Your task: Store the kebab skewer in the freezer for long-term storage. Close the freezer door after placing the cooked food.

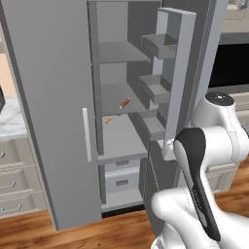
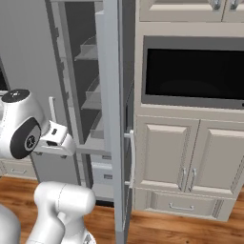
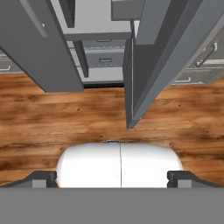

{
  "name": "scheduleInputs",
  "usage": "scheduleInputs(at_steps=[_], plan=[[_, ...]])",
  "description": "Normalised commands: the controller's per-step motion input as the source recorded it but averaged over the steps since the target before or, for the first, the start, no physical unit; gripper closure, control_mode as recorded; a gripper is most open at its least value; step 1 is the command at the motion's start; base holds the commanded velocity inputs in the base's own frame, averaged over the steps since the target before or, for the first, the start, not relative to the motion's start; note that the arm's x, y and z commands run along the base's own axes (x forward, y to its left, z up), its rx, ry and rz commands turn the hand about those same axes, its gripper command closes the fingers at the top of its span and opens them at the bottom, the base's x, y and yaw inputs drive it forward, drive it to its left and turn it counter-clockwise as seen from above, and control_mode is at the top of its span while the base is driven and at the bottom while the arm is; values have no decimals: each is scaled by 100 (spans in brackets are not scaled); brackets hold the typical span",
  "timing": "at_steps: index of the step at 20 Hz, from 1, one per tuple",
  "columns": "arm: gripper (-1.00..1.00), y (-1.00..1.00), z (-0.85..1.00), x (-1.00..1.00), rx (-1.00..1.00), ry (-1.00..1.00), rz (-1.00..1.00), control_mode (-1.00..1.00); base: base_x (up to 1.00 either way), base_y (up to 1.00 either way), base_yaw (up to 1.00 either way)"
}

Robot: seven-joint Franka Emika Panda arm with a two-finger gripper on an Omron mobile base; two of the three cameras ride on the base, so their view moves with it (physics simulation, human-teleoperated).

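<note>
The kebab skewer (image 1: 125, 103) already lies on a middle shelf inside the open freezer (image 1: 119, 102), so the thing left to handle is the freezer door (image 1: 176, 73), standing ajar. It looks rigid, tall and fairly heavy on its hinges; I judge a push on the outer face or pale handle (image 2: 132, 159) best. The gripper (image 3: 112, 176) points down at the wood floor (image 3: 52, 118), jaws spread wide and empty.

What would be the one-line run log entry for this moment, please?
kebab skewer: lying on freezer shelf | freezer door: open | gripper: open, empty, pointing at floor | left to do: close door
</note>
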Motion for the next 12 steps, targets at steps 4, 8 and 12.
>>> scheduleInputs(at_steps=[4, 8, 12], plan=[[-100, 0, 0, 0, 0, 0, 0, 100, 0, 0, 0], [-100, 0, 0, 0, 0, 0, 0, -100, 0, 0, 0], [-100, -7, 0, 0, 0, -18, 1, -100, 0, 0, 0]])
